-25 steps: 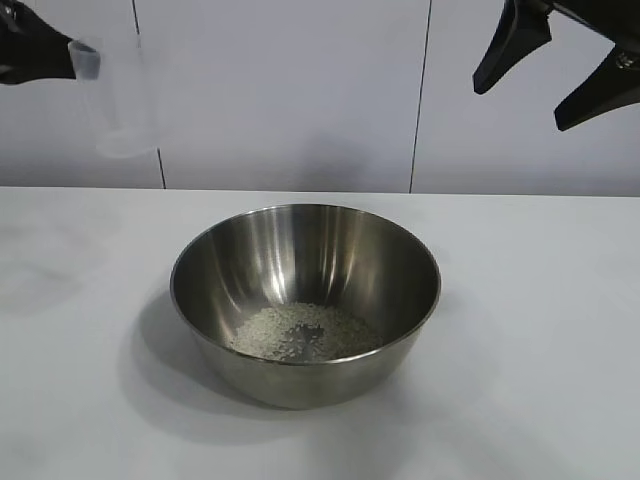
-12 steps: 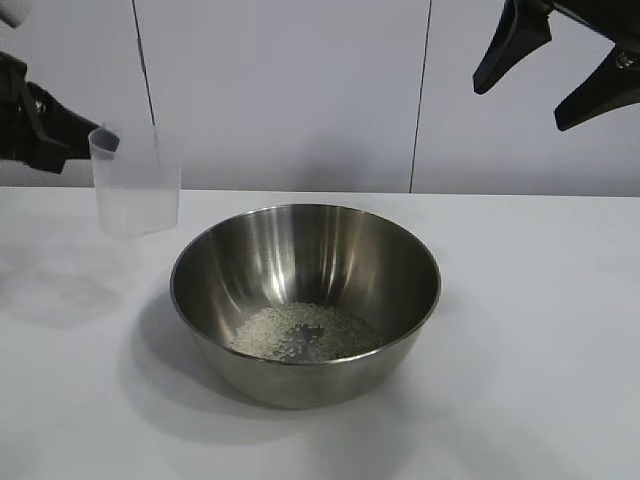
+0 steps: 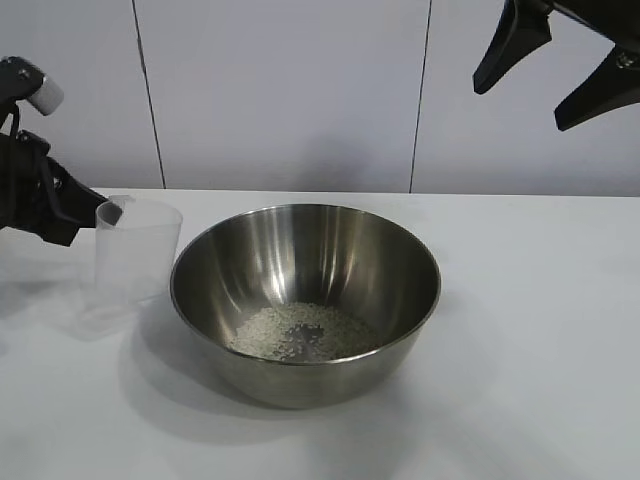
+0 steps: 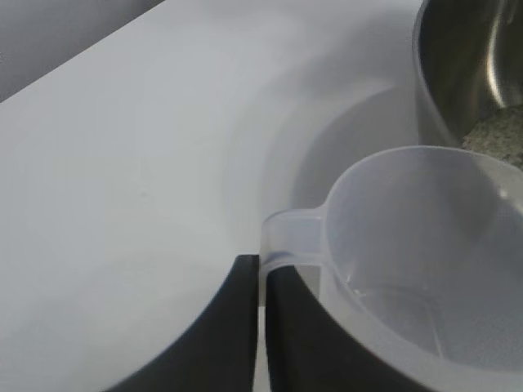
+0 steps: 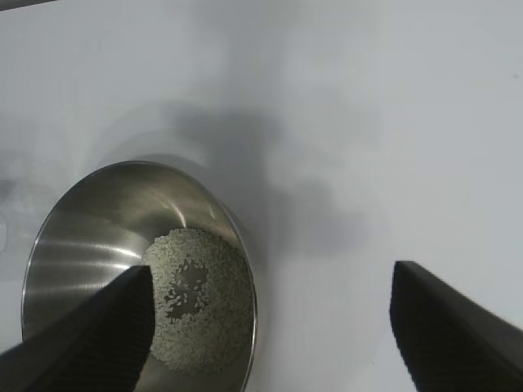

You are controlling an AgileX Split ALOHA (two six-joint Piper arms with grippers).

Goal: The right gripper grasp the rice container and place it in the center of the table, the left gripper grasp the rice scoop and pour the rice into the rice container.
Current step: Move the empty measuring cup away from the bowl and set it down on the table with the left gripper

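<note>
The rice container [image 3: 305,300], a wide shiny steel bowl, stands in the middle of the table with rice [image 3: 300,332] spread over its bottom; the right wrist view shows the bowl [image 5: 90,245] and the rice [image 5: 200,310] too. The rice scoop [image 3: 135,255], a clear plastic cup, is upright and empty just left of the bowl, low at the table. My left gripper [image 3: 88,215] is shut on the scoop's tab handle [image 4: 290,237], and the scoop [image 4: 425,245] shows nothing inside. High at the upper right my right gripper [image 3: 540,85] hangs open, holding nothing.
The white table [image 3: 540,330] spreads wide to the right of and in front of the bowl. A white panelled wall [image 3: 290,90] closes the back. The scoop stands very close to the bowl's left rim.
My left gripper has come down with the scoop, from high at the upper left to table level beside the bowl. The right gripper and the bowl have not moved.
</note>
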